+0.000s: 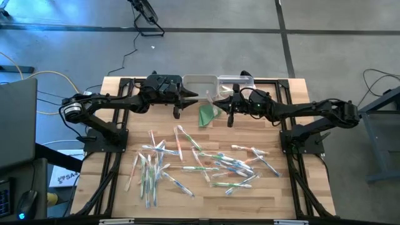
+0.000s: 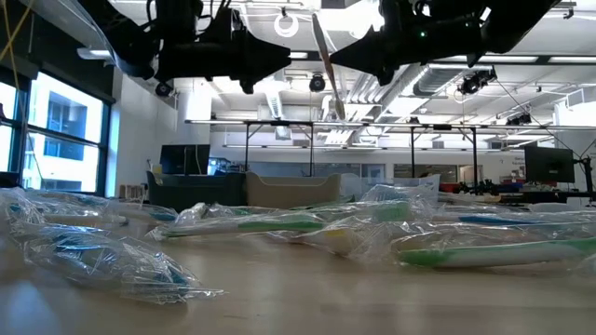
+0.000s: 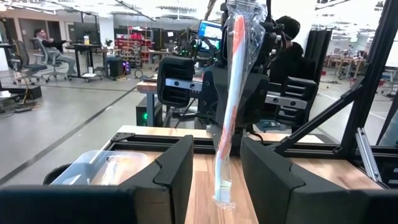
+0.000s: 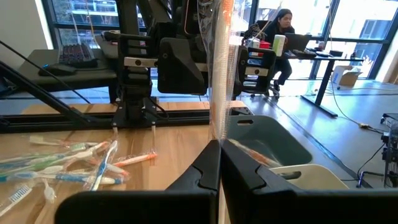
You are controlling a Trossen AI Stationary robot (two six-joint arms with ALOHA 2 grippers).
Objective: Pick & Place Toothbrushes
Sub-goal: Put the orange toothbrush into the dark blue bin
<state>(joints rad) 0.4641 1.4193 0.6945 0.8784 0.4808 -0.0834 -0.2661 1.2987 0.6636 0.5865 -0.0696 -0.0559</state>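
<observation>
Many wrapped toothbrushes [image 1: 200, 164] lie in a loose heap on the wooden table's near half, and they also show close up in the low view [image 2: 279, 226]. One wrapped toothbrush with an orange handle [image 3: 229, 93] stands nearly upright in the air over the table's far middle. My right gripper [image 4: 219, 146] is shut on it. My left gripper [image 3: 216, 149] faces it from the table's left. It is open, with its fingertips short of the toothbrush. The brush head [image 3: 224, 186] points down. My right gripper pinches the wrapped toothbrush's shaft [image 4: 217, 127] between its two shut fingers, above the brush head. The fingers come in level from the table's right and lie across the shaft. The toothbrush is lifted clear of the table, nearly upright, with much of its length hanging below the fingers.
Two clear bins [image 1: 200, 84] [image 1: 236, 83] stand side by side at the table's far edge; one [image 3: 106, 168] holds an orange toothbrush. A green triangular thing [image 1: 209, 115] shows between the two grippers from above. Black frame rails [image 1: 125, 119] line the table's sides. People sit in the room behind.
</observation>
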